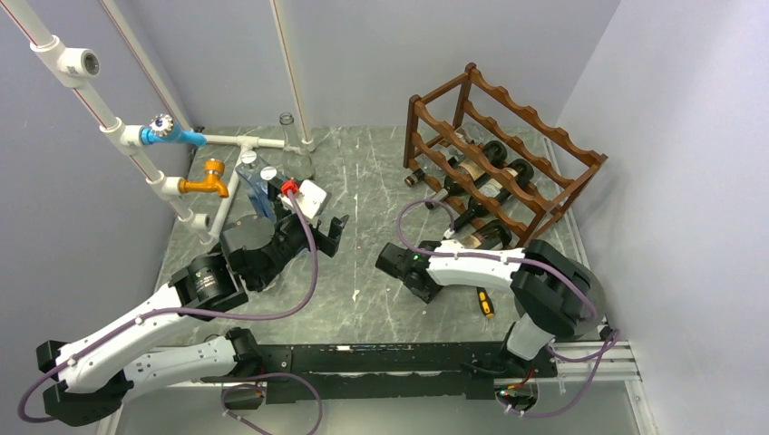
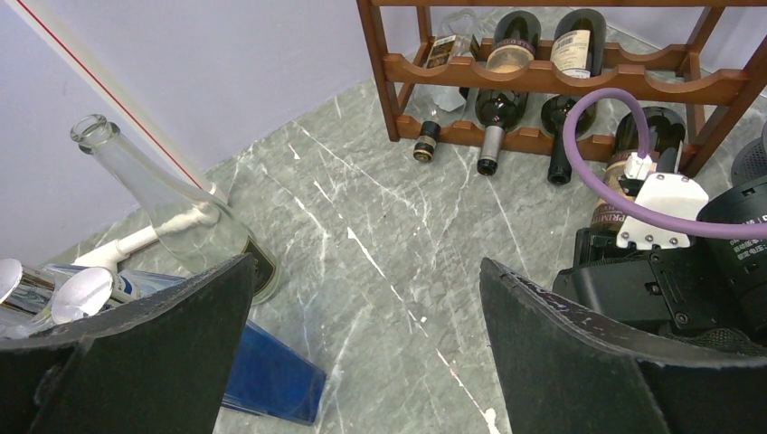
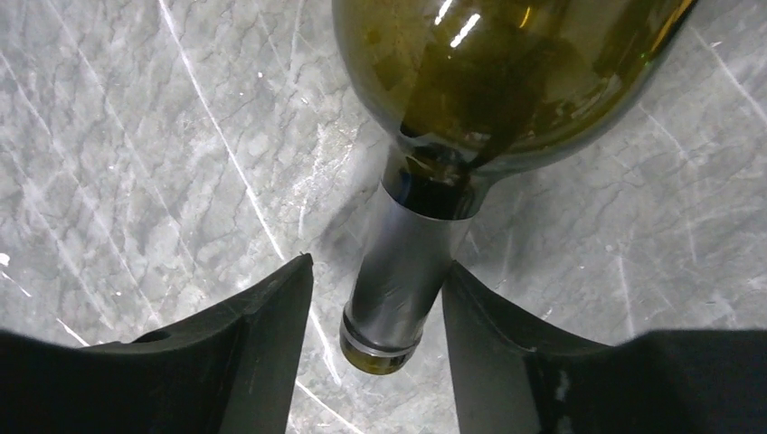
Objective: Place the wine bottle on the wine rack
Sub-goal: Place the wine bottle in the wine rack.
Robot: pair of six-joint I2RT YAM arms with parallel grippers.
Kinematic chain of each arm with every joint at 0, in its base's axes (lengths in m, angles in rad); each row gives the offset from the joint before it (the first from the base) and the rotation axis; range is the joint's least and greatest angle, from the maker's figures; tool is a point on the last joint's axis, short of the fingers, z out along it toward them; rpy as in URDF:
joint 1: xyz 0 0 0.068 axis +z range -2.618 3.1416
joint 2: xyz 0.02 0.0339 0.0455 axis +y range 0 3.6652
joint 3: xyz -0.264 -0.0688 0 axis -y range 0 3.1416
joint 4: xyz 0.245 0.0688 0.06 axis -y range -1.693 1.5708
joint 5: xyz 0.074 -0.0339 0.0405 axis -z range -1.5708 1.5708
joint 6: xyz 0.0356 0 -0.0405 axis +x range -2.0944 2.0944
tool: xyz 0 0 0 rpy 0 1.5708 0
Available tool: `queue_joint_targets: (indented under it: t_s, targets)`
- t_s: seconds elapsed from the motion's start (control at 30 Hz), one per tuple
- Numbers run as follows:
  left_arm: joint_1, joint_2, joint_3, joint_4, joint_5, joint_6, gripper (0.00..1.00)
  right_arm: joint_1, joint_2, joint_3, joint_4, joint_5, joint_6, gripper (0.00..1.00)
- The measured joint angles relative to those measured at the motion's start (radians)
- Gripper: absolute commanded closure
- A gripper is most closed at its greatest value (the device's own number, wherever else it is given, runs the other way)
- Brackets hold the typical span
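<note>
A dark green wine bottle (image 3: 506, 72) lies on the marble table just in front of the wine rack (image 1: 508, 145), its foil-capped neck (image 3: 407, 262) pointing at my right wrist camera. My right gripper (image 3: 380, 262) straddles that neck with its jaws open. The right finger touches the foil and a gap shows on the left side. From above, the bottle (image 1: 481, 237) lies beside the right gripper (image 1: 446, 246), which is partly hidden under its arm. My left gripper (image 1: 331, 234) hangs wide open over bare table at left centre, holding nothing.
The rack (image 2: 543, 77) holds several bottles on its lower tiers. A clear glass bottle (image 2: 154, 199) and a blue container (image 2: 271, 375) stand by the left gripper. White pipes with taps (image 1: 172, 134) cross the back left. A yellow-handled screwdriver (image 1: 485, 302) lies near the right arm.
</note>
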Motion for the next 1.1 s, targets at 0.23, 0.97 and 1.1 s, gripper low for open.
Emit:
queue_joint_targets:
  t_s: [0.23, 0.97, 1.1]
  targets:
    - [0.0, -0.016, 0.0, 0.0, 0.003, 0.0, 0.0, -0.007, 0.022, 0.008, -0.013, 0.009, 0.018, 0.64]
    - [0.0, -0.039, 0.0, -0.005, 0.014, 0.002, 0.01, -0.196, -0.169, -0.026, -0.147, 0.125, -0.089, 1.0]
    - [0.0, -0.039, 0.0, -0.005, 0.015, 0.002, 0.01, -0.26, -0.158, -0.026, -0.14, 0.144, -0.154, 1.0]
